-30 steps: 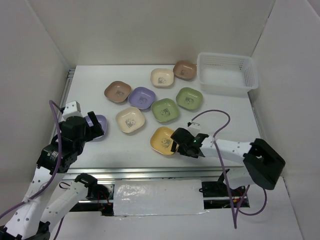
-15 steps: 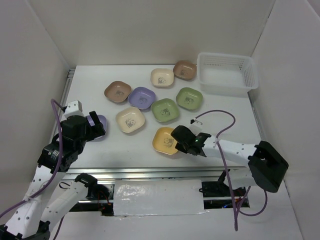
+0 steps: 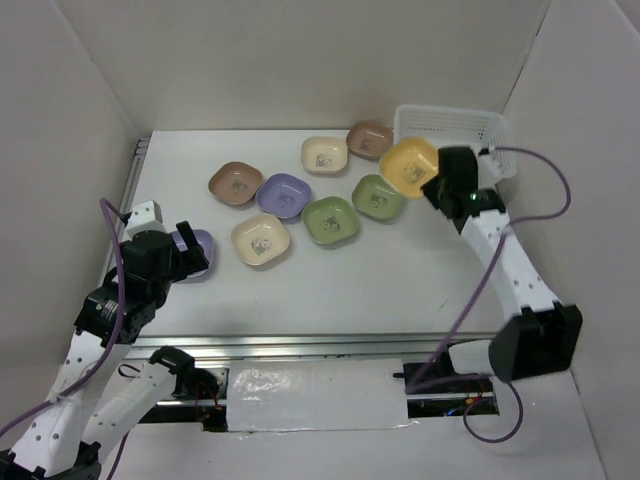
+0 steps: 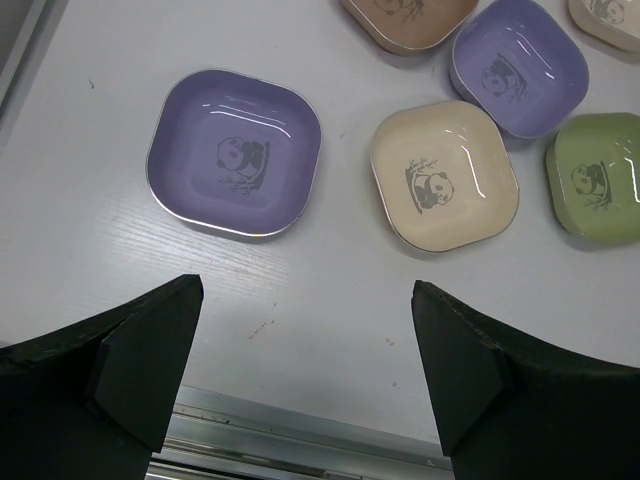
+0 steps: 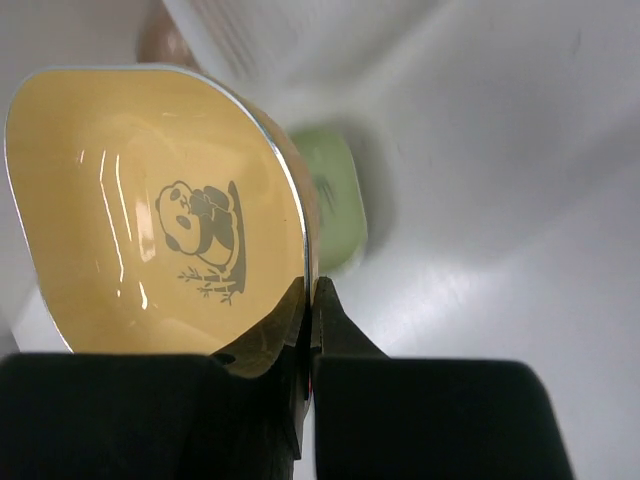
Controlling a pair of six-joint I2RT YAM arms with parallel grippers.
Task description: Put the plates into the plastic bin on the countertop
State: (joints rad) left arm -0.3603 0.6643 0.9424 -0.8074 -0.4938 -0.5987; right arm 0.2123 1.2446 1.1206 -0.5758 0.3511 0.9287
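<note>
My right gripper point(image 3: 437, 183) point(image 5: 312, 290) is shut on the rim of an orange plate point(image 3: 410, 165) point(image 5: 150, 200). It holds the plate tilted in the air just left of the white plastic bin point(image 3: 455, 112). Several more plates lie on the countertop point(image 3: 400, 280): brown point(image 3: 235, 183), lilac point(image 3: 283, 194), cream point(image 3: 261, 240), two green point(image 3: 331, 220) point(image 3: 378, 197), cream point(image 3: 325, 154) and brown point(image 3: 370, 139). My left gripper point(image 3: 190, 255) point(image 4: 305, 290) hangs open just short of another lilac plate point(image 4: 235, 152), with nothing between its fingers.
A metal rail point(image 3: 300, 345) runs along the near edge of the countertop, and another point(image 3: 140, 160) along the left side. White walls close in on the left, back and right. The right arm's purple cable point(image 3: 545, 215) loops out toward the right wall.
The right gripper shut on the orange plate near the front centre, then lifted and carried it back and a little right to beside the bin. The left arm has barely moved.
</note>
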